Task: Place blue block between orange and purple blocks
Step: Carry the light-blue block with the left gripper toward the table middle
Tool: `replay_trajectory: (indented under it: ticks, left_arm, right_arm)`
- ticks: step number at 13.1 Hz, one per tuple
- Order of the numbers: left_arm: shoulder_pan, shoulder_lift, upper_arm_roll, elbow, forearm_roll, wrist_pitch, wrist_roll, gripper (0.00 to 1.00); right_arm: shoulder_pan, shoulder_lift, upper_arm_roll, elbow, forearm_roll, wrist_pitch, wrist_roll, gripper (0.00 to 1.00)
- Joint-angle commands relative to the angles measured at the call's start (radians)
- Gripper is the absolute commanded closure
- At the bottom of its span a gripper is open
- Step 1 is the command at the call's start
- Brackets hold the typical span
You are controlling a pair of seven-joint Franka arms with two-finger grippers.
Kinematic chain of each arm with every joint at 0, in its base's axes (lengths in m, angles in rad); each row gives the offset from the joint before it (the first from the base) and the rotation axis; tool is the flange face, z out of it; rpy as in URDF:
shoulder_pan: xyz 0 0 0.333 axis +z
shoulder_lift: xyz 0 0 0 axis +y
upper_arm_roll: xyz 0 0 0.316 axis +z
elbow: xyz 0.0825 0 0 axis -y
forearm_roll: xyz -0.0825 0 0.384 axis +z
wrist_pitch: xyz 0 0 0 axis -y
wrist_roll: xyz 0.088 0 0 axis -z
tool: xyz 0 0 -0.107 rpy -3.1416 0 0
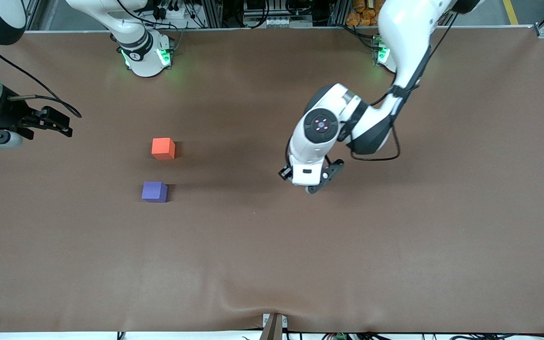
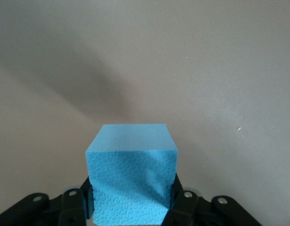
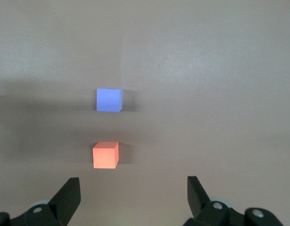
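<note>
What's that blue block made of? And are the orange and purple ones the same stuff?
The blue block, held in the left gripper's jaws, looks like foam: matte, with a pebbly, bubbly face. The orange block and purple block look matte and plain too, so probably the same, but their texture is too small to tell.

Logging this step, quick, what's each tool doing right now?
Left tool: shut on the blue block, over the table.
Right tool: open, holding nothing, waiting.
</note>
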Motion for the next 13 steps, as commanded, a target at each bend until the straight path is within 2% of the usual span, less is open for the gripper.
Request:
replay_trajectory:
  ticks: [1, 2, 5, 8, 11, 13]
  left_arm:
    - [-0.054, 0.092, 0.015, 0.110, -0.012, 0.058, -0.123, 1.00]
    - [-0.071, 0.109, 0.017, 0.109, -0.010, 0.083, -0.148, 1.00]
    - [-0.141, 0.158, 0.092, 0.110, -0.013, 0.122, -0.226, 1.00]
    - [-0.228, 0.213, 0.107, 0.156, -0.012, 0.174, -0.287, 1.00]
    - [-0.363, 0.276, 0.196, 0.179, -0.013, 0.217, -0.280, 1.00]
    - [-0.385, 0.325, 0.204, 0.210, -0.013, 0.286, -0.260, 1.00]
  right_arm:
    - [0.016, -0.007, -0.007, -0.013, 0.006, 0.011, 0.020, 0.00]
    - [0.014, -0.007, -0.007, -0.016, 0.006, 0.013, 0.020, 0.00]
    - [0.031, -0.004, -0.004, -0.048, 0.006, 0.044, 0.024, 0.00]
    - [0.034, -0.004, -0.002, -0.062, 0.006, 0.062, 0.032, 0.00]
    - [0.046, -0.001, -0.001, -0.077, 0.006, 0.065, 0.040, 0.00]
    - [0.052, 0.001, -0.001, -0.086, 0.006, 0.073, 0.043, 0.00]
